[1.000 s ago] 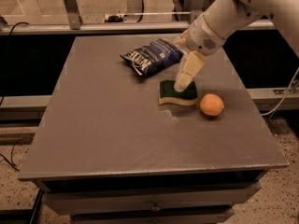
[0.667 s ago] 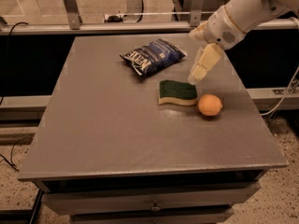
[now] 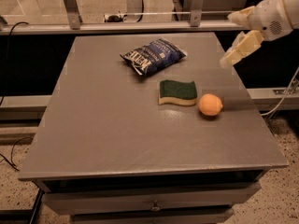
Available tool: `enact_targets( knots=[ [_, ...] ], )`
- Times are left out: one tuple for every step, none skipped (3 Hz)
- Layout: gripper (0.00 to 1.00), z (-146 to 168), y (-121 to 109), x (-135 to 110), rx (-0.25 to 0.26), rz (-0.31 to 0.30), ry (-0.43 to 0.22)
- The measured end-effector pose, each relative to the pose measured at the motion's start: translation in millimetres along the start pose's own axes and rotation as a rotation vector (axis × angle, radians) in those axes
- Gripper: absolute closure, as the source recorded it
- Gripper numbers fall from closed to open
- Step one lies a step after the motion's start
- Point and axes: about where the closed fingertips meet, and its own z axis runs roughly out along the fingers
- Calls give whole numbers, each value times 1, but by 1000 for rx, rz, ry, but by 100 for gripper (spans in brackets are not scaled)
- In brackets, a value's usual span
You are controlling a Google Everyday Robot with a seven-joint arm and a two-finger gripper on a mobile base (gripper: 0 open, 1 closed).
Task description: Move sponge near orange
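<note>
Sponge lies flat on the grey table, green side up, just left of the orange and almost touching it. The gripper, which a second ago hung close over the sponge, has lifted away to the table's far right edge, its jaws spread and holding nothing, so the placing looks done and the arm is only withdrawing. Behind the sponge lies a crinkled blue snack bag, and beyond the tabletop are a metal rail, a trailing cable at left and speckled floor.
</note>
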Motion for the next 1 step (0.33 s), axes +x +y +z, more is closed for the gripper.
enact_targets(
  knots=[
    [0, -7, -3, -1, 13, 4, -17]
  ],
)
